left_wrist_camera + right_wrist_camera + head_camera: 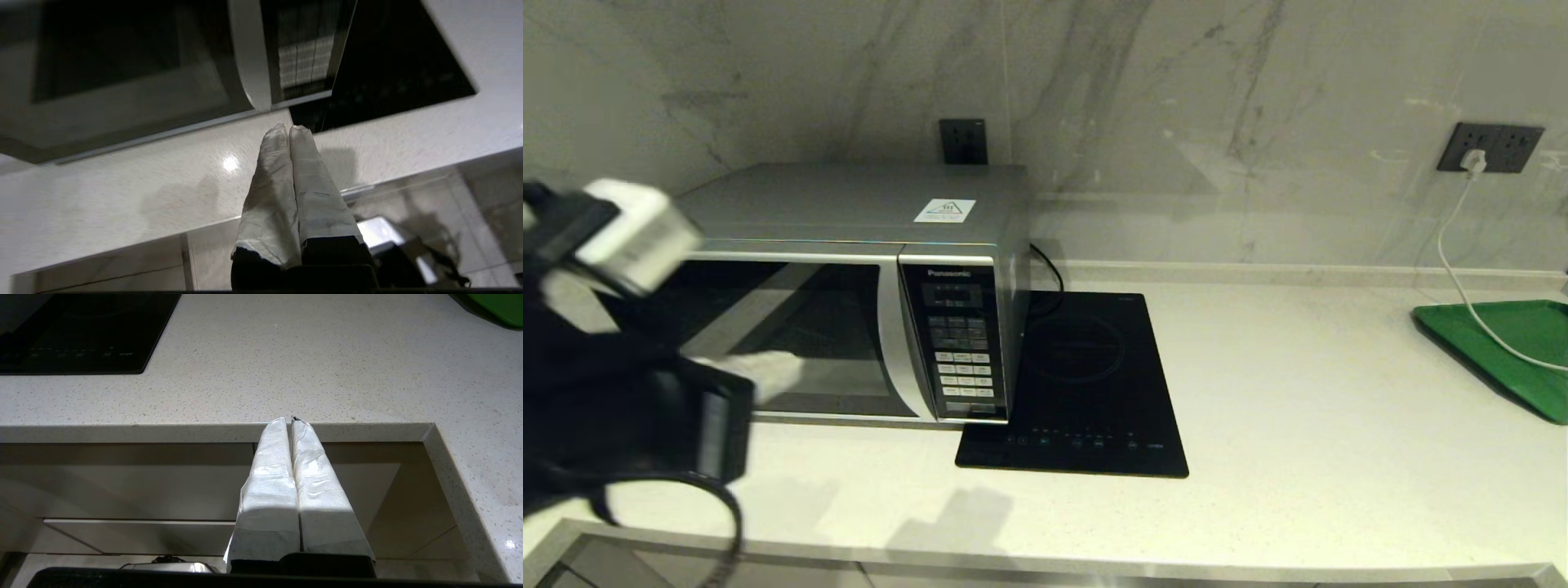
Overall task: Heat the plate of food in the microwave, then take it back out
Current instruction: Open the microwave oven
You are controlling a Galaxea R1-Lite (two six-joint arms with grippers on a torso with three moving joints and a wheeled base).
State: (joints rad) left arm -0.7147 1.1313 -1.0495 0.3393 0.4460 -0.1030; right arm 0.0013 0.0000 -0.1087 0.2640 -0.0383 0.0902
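The silver-grey microwave [849, 204] stands at the back left of the counter with its dark glass door [792, 327] closed. The plate of food is out of view. My left gripper [289, 128] is shut with nothing between its taped fingers. It hovers well above the counter in front of the door glass, left of the keypad panel [960, 343]. In the head view its pale fingers [768, 371] show against the door glass. My right gripper [291, 419] is shut and empty, held low in front of the counter's front edge [204, 433].
A flat black induction hob [1078, 384] lies right of the microwave. A green tray [1503, 351] sits at the far right, with a white cable [1454, 269] trailing onto it from a wall socket. Bare counter lies between hob and tray.
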